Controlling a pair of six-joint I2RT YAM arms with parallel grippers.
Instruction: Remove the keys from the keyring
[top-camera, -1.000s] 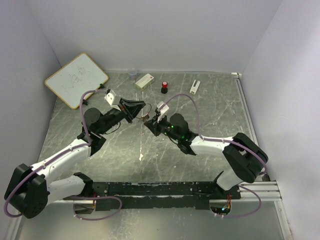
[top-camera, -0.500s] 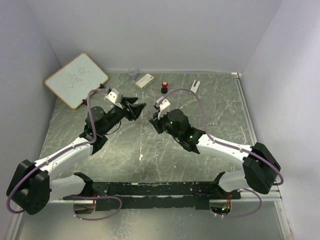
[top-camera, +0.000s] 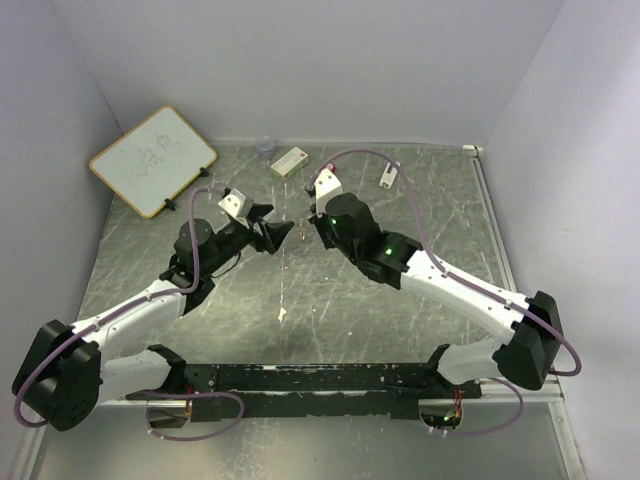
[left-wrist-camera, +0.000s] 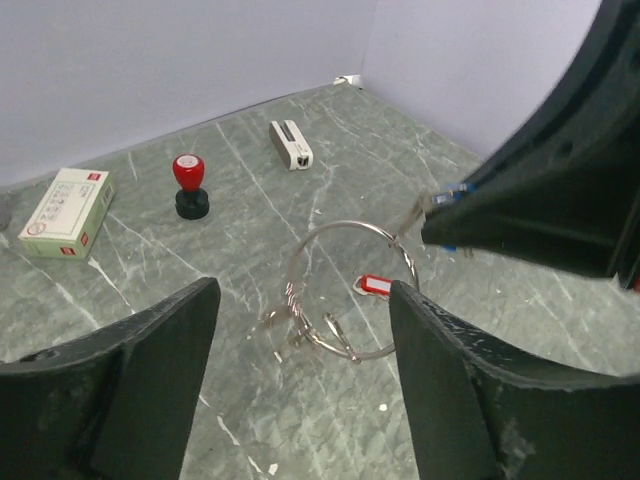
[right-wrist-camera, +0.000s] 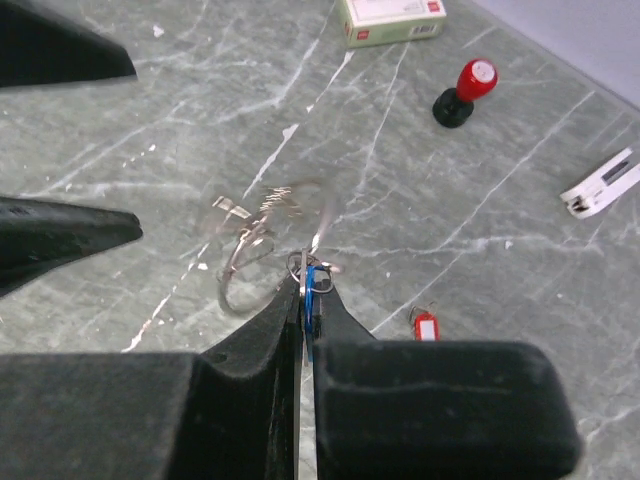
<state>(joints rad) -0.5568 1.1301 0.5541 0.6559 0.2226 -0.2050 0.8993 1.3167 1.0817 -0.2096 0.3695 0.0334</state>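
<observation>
Keyring (left-wrist-camera: 347, 224) hangs from the blue key (right-wrist-camera: 312, 285), which the right gripper (right-wrist-camera: 306, 300) pinches tight. Plain keys (left-wrist-camera: 285, 322) dangle below, blurred. The left gripper (left-wrist-camera: 300, 300) faces it, fingers spread and empty. Beyond, a red key (left-wrist-camera: 375, 285) tag apparently lies loose on the table (left-wrist-camera: 250, 170).

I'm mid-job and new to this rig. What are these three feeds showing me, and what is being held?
A left arm and a right arm stand at a table. The overhead view looks down from behind them; the other two come from a camera on each wrist. The right hand is shut on the blue-headed key, and the keyring with plain keys hangs from it. The left hand is open near the ring, holding nothing. A red key tag lies loose on the table. Also there: a red-topped stamp, a small box, a whiteboard.
</observation>
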